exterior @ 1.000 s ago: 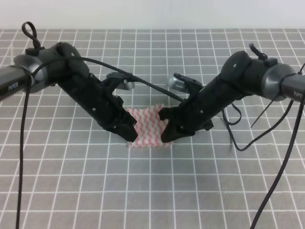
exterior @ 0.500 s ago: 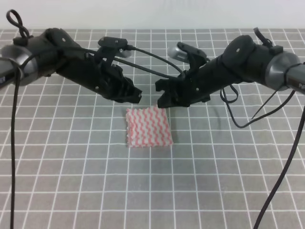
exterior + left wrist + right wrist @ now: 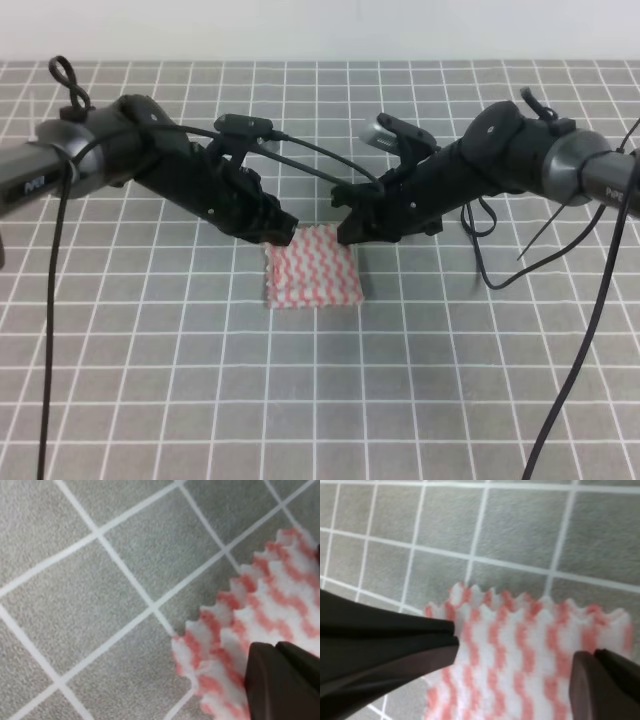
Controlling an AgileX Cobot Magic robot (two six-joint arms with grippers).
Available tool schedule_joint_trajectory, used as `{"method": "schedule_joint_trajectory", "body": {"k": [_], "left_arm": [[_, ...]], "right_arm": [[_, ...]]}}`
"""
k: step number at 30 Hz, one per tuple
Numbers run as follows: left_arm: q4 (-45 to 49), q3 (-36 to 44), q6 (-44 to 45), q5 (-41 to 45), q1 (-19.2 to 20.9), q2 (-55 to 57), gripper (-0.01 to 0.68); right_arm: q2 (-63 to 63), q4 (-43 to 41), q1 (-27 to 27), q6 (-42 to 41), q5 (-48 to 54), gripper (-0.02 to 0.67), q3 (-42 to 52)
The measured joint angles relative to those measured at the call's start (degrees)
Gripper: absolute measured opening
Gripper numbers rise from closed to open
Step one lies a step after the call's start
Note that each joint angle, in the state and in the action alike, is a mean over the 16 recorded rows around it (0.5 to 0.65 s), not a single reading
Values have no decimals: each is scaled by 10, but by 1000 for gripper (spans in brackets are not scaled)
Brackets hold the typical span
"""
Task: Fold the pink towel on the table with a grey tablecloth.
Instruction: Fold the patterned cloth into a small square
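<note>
The pink towel (image 3: 312, 268) lies as a small folded rectangle at the middle of the table with a grey tablecloth (image 3: 150, 360). My left gripper (image 3: 279, 233) hangs low over its far left corner. In the left wrist view one dark fingertip (image 3: 282, 682) sits far to the right over the towel's (image 3: 235, 630) pinked corner, gripping nothing. My right gripper (image 3: 350, 236) is at the far right corner. It is open, and in the right wrist view the towel's (image 3: 520, 630) far edge lies between its spread fingers (image 3: 390, 645), which hold nothing.
Black cables (image 3: 500, 270) loop from the right arm down to the tablecloth at the right. A white wall (image 3: 320, 30) borders the table's far edge. Both forearms slant inward over the table's back half.
One second ago both grippers were down at the towel's near edge. They then lifted away behind it, leaving it lying folded. Now they have lowered onto its far corners.
</note>
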Motion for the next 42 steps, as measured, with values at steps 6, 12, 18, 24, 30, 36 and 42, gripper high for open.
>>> {"method": "schedule_joint_trajectory", "body": {"k": [6, 12, 18, 24, 30, 36, 42], "left_arm": [[22, 0, -8, -2, 1, 6, -3], [41, 0, -16, 4, 1, -2, -3], [48, 0, -20, 34, 2, -15, -3], [56, 0, -26, 74, 2, -15, -3], [76, 0, -40, 96, 2, -5, -4], [94, 0, -52, 86, 1, -8, -4], [87, 2, -47, 63, 1, -49, -4]], "right_arm": [[2, -1, -4, 1, 5, -15, 0], [0, -1, -5, 0, 17, -15, 0], [-1, 2, -5, 0, 35, -15, 0], [-4, 5, -5, -1, 54, -15, 0], [-4, 5, -4, -1, 64, -15, 0], [-8, -5, -5, -1, 71, -15, 0], [-33, -38, -5, 1, 85, -15, 2]]}}
